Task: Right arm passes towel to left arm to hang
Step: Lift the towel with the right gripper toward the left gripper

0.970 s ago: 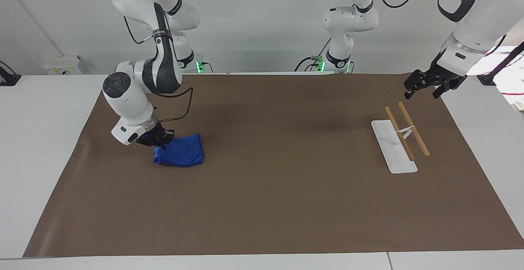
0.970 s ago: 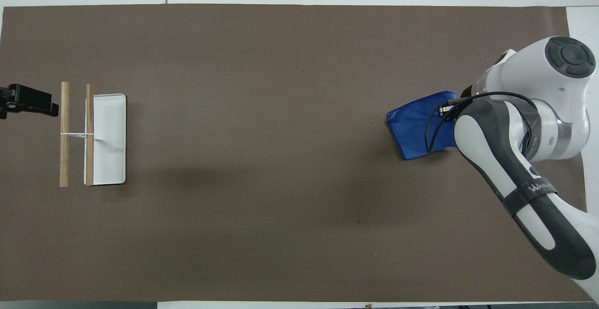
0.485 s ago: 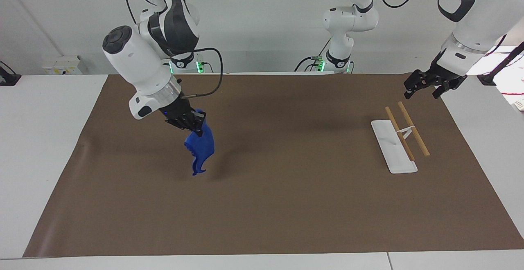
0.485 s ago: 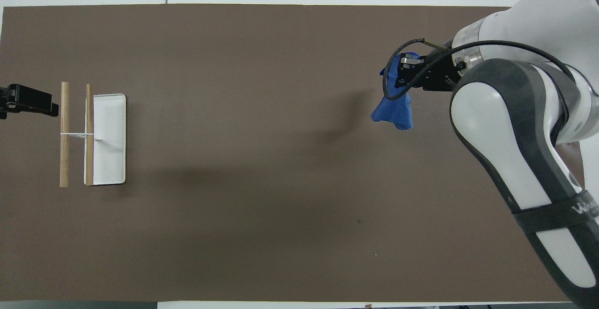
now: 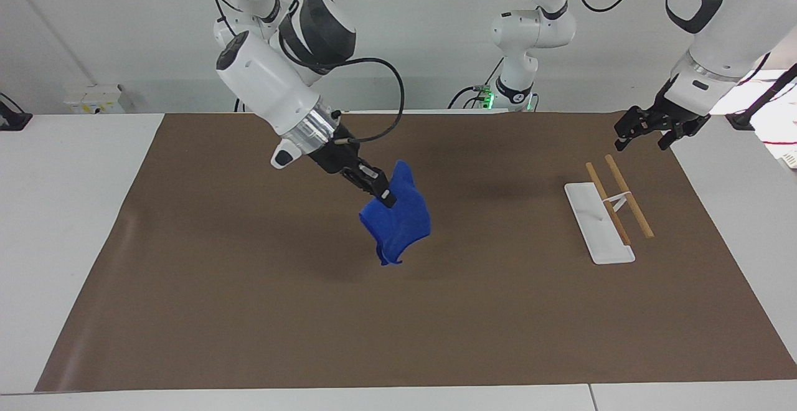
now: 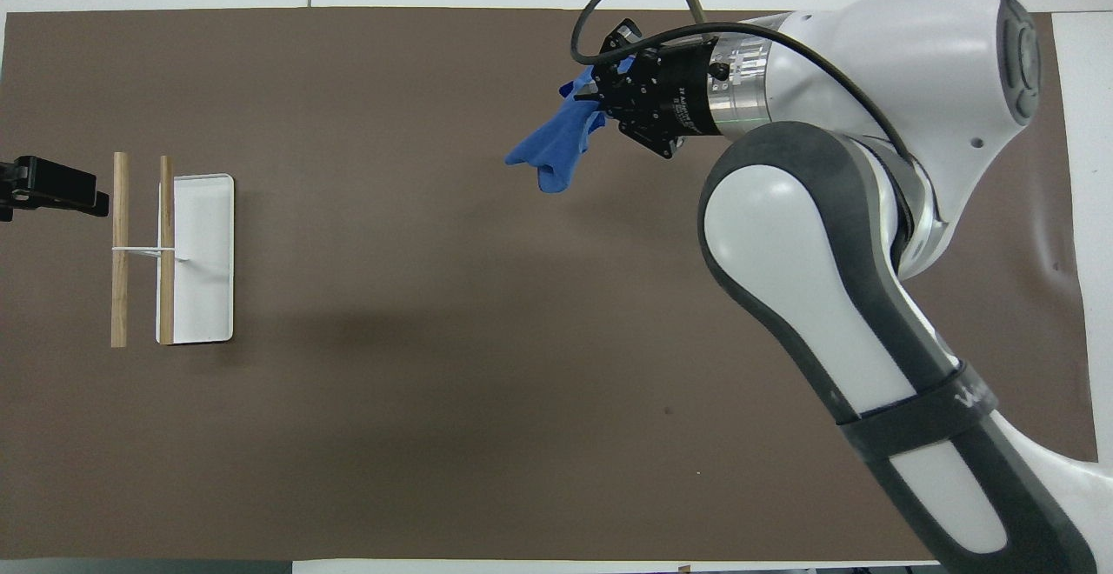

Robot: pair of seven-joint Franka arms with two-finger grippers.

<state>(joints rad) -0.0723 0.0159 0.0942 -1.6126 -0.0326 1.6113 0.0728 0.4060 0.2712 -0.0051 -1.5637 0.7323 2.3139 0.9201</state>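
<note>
Right gripper [image 5: 381, 195] with towel [image 5: 398, 221] now higher, nearer mat [image 5: 249, 311] middle.

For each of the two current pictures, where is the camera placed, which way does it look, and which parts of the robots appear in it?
Facing view: high across the table, looking toward the robots; both arms show, the right gripper holding the towel in the air, the left gripper waiting over the mat's corner near the rack.
Overhead view: high above the robots' end, looking steeply down; the right arm fills much of it, only the left gripper's tip shows.
Shared: towel, rack, brown mat, both grippers, turned half around.
</note>
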